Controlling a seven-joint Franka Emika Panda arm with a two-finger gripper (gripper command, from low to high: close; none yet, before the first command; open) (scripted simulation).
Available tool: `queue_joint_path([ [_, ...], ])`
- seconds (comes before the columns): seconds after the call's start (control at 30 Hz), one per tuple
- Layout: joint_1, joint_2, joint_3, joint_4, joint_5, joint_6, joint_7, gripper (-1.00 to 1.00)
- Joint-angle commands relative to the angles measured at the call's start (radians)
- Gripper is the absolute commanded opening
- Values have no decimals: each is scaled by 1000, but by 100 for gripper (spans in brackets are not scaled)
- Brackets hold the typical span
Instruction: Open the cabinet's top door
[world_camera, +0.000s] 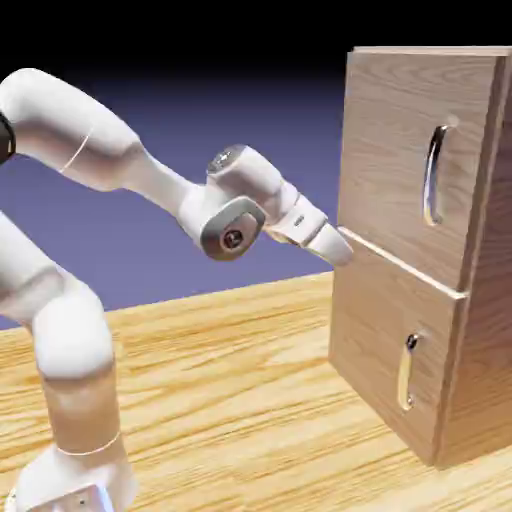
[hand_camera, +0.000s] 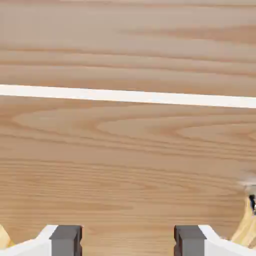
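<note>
I see the cabinet (world_camera: 420, 250) standing on the table (world_camera: 230, 400) at the right, both doors shut, so nothing inside shows. The top door (world_camera: 400, 170) carries a long silver handle (world_camera: 433, 175); the lower door (world_camera: 385, 350) has a shorter one (world_camera: 407, 372). I read no writing anywhere. My claw (world_camera: 340, 247) sits at the seam between the doors, fingers (hand_camera: 66, 239) apart, holding nothing; whether it touches the wood I cannot tell.

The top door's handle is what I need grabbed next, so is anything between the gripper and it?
Nothing visible. The gripper, jaws open, sits at the cabinet front's left edge near the seam between the doors; bare wood lies between it and the top door handle.
</note>
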Motion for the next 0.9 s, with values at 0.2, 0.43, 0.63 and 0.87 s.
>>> queue_joint_path([
  [0.2, 93, -37, -109, 61, -305, 0, 230, 0],
  [0.43, 186, -74, -219, 123, -609, 0, 460, 0],
  [0.63, 266, -105, -313, 175, -870, 0, 657, 0],
  [0.87, 359, -142, -422, 237, -1174, 0, 887, 0],
])
